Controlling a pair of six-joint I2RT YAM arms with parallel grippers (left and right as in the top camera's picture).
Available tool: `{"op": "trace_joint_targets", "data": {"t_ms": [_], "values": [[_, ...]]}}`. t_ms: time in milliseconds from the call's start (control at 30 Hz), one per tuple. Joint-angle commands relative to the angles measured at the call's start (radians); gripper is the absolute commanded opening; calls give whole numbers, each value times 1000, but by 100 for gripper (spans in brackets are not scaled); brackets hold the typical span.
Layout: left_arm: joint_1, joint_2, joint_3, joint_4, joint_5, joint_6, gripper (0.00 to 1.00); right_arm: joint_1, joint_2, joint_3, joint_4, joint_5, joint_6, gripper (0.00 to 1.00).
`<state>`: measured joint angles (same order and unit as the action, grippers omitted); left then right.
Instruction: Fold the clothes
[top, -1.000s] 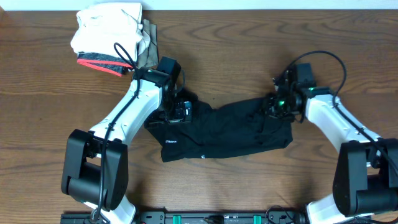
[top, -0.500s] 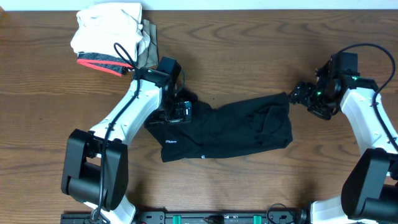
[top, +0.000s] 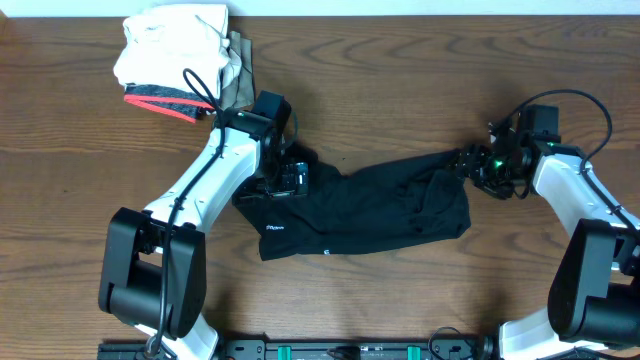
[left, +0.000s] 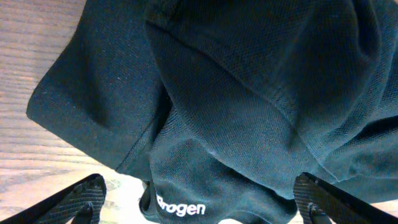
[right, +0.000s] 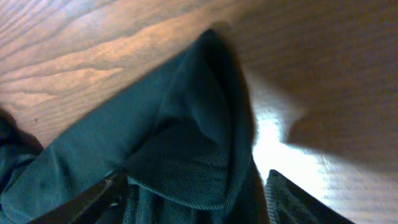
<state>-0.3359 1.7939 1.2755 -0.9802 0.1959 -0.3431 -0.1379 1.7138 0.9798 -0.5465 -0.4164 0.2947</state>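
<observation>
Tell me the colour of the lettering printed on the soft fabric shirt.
White lettering on the black short-sleeved fabric shirt, clearest in the left wrist view.

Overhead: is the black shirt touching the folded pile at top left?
No, the black shirt lies crumpled in the middle of the table, clearly apart from the folded pile at the far left edge.

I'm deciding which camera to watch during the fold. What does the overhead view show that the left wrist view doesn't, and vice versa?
Overhead only: the whole crumpled black shirt, the right gripper at its right corner, and the pile of folded garments at the far left. Left wrist only: the white logo close enough to read, and the left gripper, its fingers spread wide over the fabric. Both: the black shirt lying on the wooden table.
</observation>
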Motion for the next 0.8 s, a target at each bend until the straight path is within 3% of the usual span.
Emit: {"op": "trace_joint_targets", "data": {"t_ms": [0,167,267,500,567,767], "values": [[0,1,-9,-2,-1,-9,98,17,7,-30,38,-39,15,61],[0,1,-9,-2,-2,-9,98,36,7,-60,99,-44,26,58],[0,1,-9,-2,-2,-9,98,43,7,-63,122,-45,27,50],[0,1,-9,-1,-2,-9,98,55,7,-63,146,-61,37,17],[0,1,-9,-1,-2,-9,98,58,7,-63,158,-63,53,3],[0,1,-9,-2,-2,-9,98,60,7,-63,235,-169,115,1]]}}
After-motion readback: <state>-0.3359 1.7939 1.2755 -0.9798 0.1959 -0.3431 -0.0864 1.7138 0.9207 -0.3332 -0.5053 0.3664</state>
